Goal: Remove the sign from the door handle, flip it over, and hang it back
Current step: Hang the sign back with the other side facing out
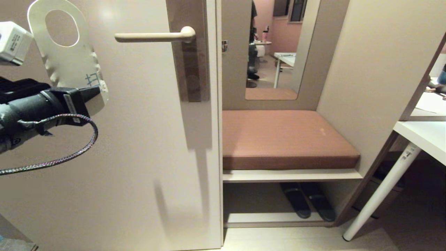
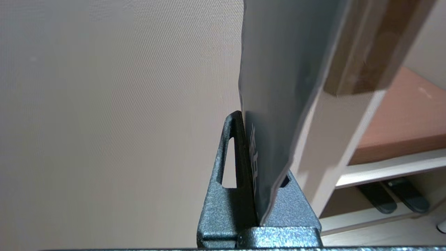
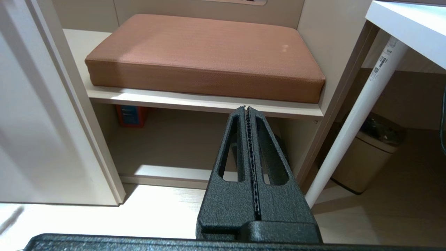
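The sign [image 1: 71, 62] is off the handle, held upright at the upper left in front of the door, its white side toward my head camera and its oval hole at the top. My left gripper [image 1: 94, 94] is shut on the sign's lower end. In the left wrist view the sign [image 2: 278, 87] rises edge-on from between the fingers [image 2: 237, 157] of the left gripper [image 2: 258, 153], its blue side showing. The cream door handle [image 1: 155, 35] is bare, a short way right of the sign. My right gripper [image 3: 247, 108] is shut and empty, low beside the bench.
The brownish backplate [image 1: 190, 66] runs down the cream door [image 1: 132, 157]. Right of the door edge sits a brown cushioned bench [image 1: 285, 137] with slippers [image 1: 308, 204] underneath, a mirror [image 1: 275, 52] above, and a white table [image 1: 423, 136] on a slanted leg.
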`<state>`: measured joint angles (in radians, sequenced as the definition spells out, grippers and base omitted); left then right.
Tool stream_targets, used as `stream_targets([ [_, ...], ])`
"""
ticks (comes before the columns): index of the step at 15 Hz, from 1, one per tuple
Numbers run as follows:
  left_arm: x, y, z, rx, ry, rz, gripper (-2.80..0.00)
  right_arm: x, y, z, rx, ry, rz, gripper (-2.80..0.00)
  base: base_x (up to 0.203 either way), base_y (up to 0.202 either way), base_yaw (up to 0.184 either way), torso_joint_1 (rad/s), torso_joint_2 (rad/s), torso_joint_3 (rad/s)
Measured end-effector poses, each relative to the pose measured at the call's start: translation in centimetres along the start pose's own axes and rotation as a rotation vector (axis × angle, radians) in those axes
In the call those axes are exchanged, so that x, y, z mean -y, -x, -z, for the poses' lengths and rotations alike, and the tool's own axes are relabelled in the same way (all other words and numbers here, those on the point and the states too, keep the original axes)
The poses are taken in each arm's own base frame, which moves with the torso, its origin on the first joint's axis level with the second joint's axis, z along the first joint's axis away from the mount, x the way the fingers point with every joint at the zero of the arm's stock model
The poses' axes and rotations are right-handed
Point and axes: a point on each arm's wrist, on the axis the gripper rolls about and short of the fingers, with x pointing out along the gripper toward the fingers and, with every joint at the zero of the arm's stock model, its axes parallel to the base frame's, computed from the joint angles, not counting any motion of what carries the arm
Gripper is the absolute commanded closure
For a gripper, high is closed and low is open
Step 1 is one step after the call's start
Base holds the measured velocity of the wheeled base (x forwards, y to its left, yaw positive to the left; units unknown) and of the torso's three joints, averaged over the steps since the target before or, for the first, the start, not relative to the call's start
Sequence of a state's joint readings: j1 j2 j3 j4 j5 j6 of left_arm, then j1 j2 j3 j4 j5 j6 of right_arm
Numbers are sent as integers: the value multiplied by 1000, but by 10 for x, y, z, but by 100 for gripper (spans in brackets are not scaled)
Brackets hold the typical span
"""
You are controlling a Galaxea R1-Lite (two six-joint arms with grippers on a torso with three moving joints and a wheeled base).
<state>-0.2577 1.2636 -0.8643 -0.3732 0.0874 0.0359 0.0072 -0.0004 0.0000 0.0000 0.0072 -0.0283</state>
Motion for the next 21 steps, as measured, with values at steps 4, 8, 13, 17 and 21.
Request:
stream_targets([
  [4, 2, -18, 3, -28, -3, 2, 0, 0, 0, 0, 0, 0, 0, 0, 0, 0, 0, 0, 0, 0],
  [8, 3, -31, 5, -44, -4, 3, 0, 0, 0, 0, 0, 0, 0, 0, 0, 0, 0, 0, 0, 0],
  [13, 7, -39, 3, -44, -6, 15, 0, 0, 0, 0, 0, 0, 0, 0, 0, 0, 0, 0, 0, 0],
  [17, 8, -42, 5, -52, -6, 20, 0, 0, 0, 0, 0, 0, 0, 0, 0, 0, 0, 0, 0, 0],
  [21, 12, -43, 5, -53, -8, 32, 0, 0, 0, 0, 0, 0, 0, 0, 0, 0, 0, 0, 0, 0],
])
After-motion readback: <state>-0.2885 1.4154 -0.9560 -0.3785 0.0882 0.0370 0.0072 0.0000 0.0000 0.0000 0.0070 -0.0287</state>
